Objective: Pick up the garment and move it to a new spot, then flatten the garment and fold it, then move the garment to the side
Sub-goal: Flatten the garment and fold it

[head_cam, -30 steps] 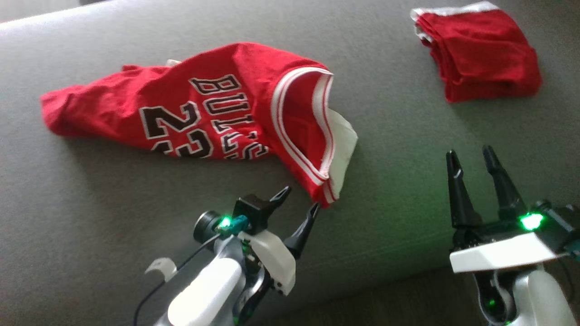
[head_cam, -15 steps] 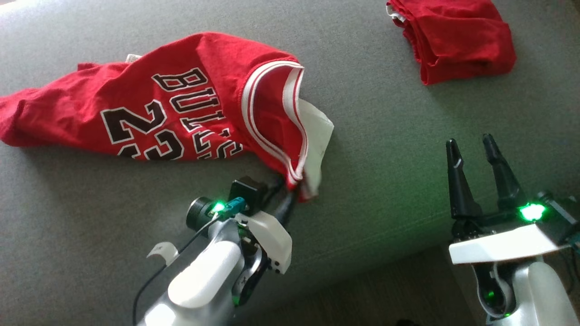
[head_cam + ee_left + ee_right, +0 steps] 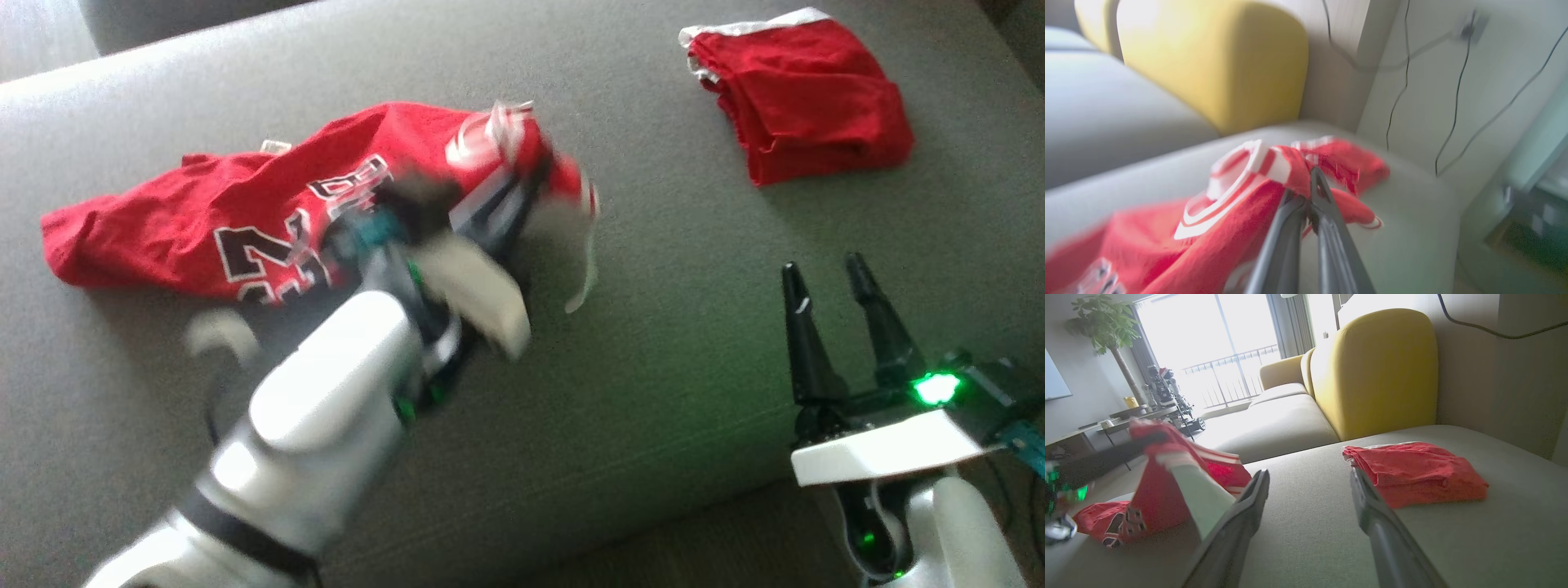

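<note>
Red jersey [image 3: 1229,228] sits pinched between the left fingers [image 3: 1286,239], seemingly raised through the blur; right fingers [image 3: 804,343] stand apart.

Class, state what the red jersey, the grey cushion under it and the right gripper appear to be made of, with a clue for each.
Jersey: thin soft fabric, matte; it bunches and creases.
Cushion: grey upholstery cloth, matte, probably woven; faint grain, padded edge.
Right gripper: rigid dark plastic, likely, though coated metal is possible; smooth with a slight sheen.

A folded red cloth [image 3: 804,102] lies on the grey sofa [image 3: 653,367], before a yellow backrest [image 3: 1376,367].
</note>
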Controlling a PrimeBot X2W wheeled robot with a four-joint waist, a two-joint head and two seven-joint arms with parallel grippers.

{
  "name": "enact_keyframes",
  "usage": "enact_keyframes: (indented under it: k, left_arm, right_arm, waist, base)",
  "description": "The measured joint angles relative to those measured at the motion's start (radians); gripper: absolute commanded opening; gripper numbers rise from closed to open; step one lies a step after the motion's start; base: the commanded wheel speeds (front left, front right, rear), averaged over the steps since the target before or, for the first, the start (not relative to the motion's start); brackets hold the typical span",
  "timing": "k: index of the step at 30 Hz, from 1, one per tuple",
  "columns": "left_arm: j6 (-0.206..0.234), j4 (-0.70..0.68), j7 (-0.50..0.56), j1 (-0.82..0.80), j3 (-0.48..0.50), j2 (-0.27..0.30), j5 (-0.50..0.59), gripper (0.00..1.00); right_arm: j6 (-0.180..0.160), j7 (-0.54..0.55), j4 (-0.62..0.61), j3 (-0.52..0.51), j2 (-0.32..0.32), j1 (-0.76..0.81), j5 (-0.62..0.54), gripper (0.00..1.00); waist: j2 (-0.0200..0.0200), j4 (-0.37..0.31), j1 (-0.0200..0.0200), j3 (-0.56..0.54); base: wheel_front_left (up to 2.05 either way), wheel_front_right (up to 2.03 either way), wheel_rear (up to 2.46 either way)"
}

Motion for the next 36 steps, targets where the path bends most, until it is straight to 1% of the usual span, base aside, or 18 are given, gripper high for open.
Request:
enact_keyframes:
  k: [2,4,7,8,9,11,14,17,20,22,24,27,31,33,36]
  left_arm:
    - [-0.016,-0.037,0.062,-0.075,0.038,0.020,-0.036,0.00]
    - [-0.026,-0.059,0.123,-0.145,0.081,0.025,-0.084,0.00]
    - [-0.036,-0.071,0.203,-0.250,0.137,0.016,-0.156,0.00]
    - [-0.036,-0.071,0.203,-0.250,0.137,0.016,-0.156,0.00]
    - [-0.048,-0.070,0.229,-0.284,0.164,0.007,-0.200,0.00]
    - [-0.045,-0.063,0.289,-0.344,0.216,-0.021,-0.300,0.00]
    - [-0.018,-0.026,0.333,-0.447,0.269,-0.048,-0.360,0.00]
    - [0.023,0.020,0.331,-0.562,0.342,-0.058,-0.399,0.00]
    - [0.050,0.055,0.328,-0.632,0.391,-0.055,-0.415,0.00]
    - [0.065,0.075,0.328,-0.628,0.393,-0.036,-0.414,0.00]
    - [0.074,0.092,0.329,-0.577,0.402,-0.007,-0.414,0.00]
    - [0.092,0.094,0.332,-0.412,0.431,0.060,-0.430,0.00]
    - [0.114,0.067,0.317,-0.110,0.495,0.155,-0.474,0.00]
    - [0.126,0.060,0.297,0.051,0.529,0.185,-0.499,0.00]
    - [0.126,0.081,0.256,0.265,0.562,0.212,-0.518,0.00]
  right_arm:
    - [0.000,0.000,0.002,0.014,0.000,0.000,0.011,1.00]
    - [0.000,0.000,0.005,0.015,0.000,0.001,0.021,1.00]
    - [0.000,0.000,0.012,0.021,0.000,0.005,0.046,1.00]
    - [0.000,0.000,0.012,0.021,0.000,0.005,0.046,1.00]
    - [0.000,0.000,0.013,0.026,0.000,0.006,0.055,1.00]
    - [0.000,0.000,0.012,0.036,0.000,0.007,0.069,1.00]
    - [0.000,0.000,0.001,0.034,0.000,0.026,0.079,1.00]
    - [0.000,0.000,0.001,0.027,0.000,0.048,0.079,1.00]
    - [0.000,0.000,0.000,0.010,0.000,0.055,0.076,1.00]
    - [0.000,0.000,-0.001,-0.004,0.000,0.065,0.068,1.00]
    - [0.000,0.000,-0.001,-0.011,0.000,0.067,0.059,1.00]
    - [0.000,0.000,-0.004,-0.015,0.000,0.068,0.048,1.00]
    - [0.000,0.000,-0.011,-0.026,0.000,0.069,0.037,1.00]
    - [0.000,0.000,-0.015,-0.030,0.000,0.072,0.025,1.00]
    - [0.000,0.000,-0.017,-0.033,0.000,0.080,0.005,1.00]
  waist:
    - [0.0000,-0.010,0.0000,-0.016]
    - [0.0000,-0.023,0.0000,-0.030]
    - [0.0000,-0.045,0.0000,-0.052]
    - [0.0000,-0.045,0.0000,-0.052]
    - [0.0000,-0.053,0.0000,-0.059]
    - [0.0000,-0.070,0.0000,-0.072]
    - [0.0000,-0.089,0.0000,-0.089]
    - [0.0000,-0.093,0.0000,-0.102]
    - [0.0000,-0.083,0.0000,-0.110]
    - [0.0000,-0.070,0.0000,-0.113]
    - [0.0000,-0.053,0.0000,-0.116]
    - [0.0000,-0.026,0.0000,-0.117]
    - [0.0000,0.018,0.0000,-0.107]
    - [0.0000,0.042,0.0000,-0.097]
    - [0.0000,0.080,0.0001,-0.079]
  base:
    - [0.00,0.00,0.00]
    - [0.00,0.00,0.00]
    - [0.00,0.00,0.00]
    - [0.00,0.00,0.00]
    - [0.00,0.00,0.00]
    - [0.00,0.00,0.00]
    - [0.00,0.00,0.00]
    - [0.00,0.00,0.00]
    - [0.00,0.00,0.00]
    - [0.00,0.00,0.00]
    - [0.00,0.00,0.00]
    - [0.00,0.00,0.00]
    - [0.00,0.00,0.00]
    - [0.00,0.00,0.00]
    - [0.00,0.00,0.00]
